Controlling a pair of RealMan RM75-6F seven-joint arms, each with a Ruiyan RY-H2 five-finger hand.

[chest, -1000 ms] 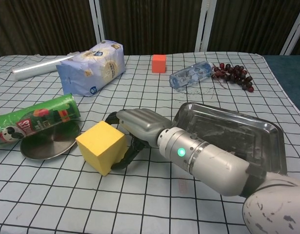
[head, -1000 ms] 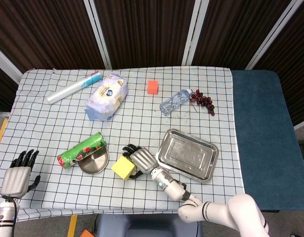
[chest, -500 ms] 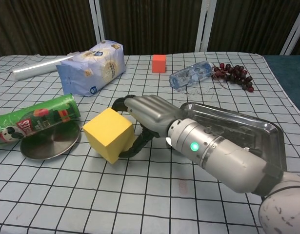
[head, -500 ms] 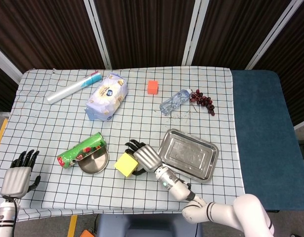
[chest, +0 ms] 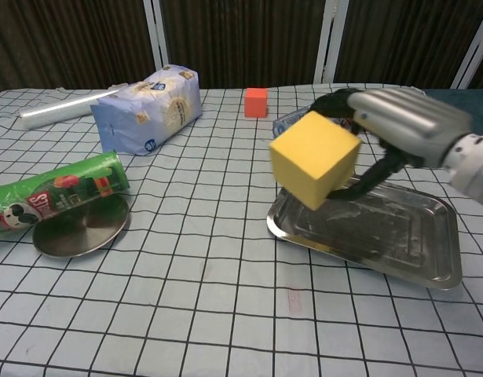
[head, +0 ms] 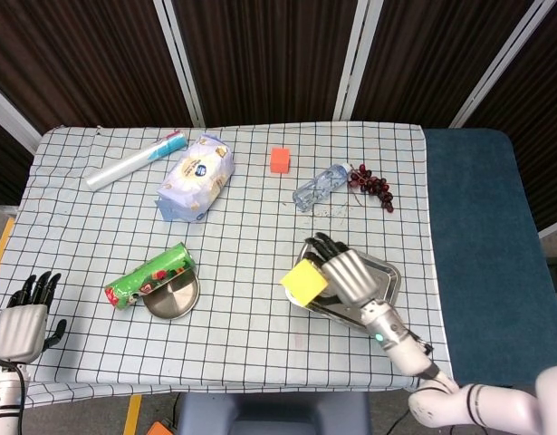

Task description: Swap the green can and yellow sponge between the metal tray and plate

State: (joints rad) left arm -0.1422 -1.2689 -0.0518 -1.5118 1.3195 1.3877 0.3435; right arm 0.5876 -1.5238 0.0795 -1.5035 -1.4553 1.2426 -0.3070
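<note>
Checked tablecloth (head: 97, 272), dark curtains (head: 260, 54)

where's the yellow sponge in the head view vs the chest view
Head view: yellow sponge right of centre, low in the picture, held by the right hand over the metal tray's left end.
Chest view: yellow sponge right of centre, lifted above the tray.
Shared landmark: the metal tray.

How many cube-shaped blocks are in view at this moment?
2. The yellow sponge is held in the right hand, raised above the metal tray; the small orange cube sits on the far side of the table.
</note>
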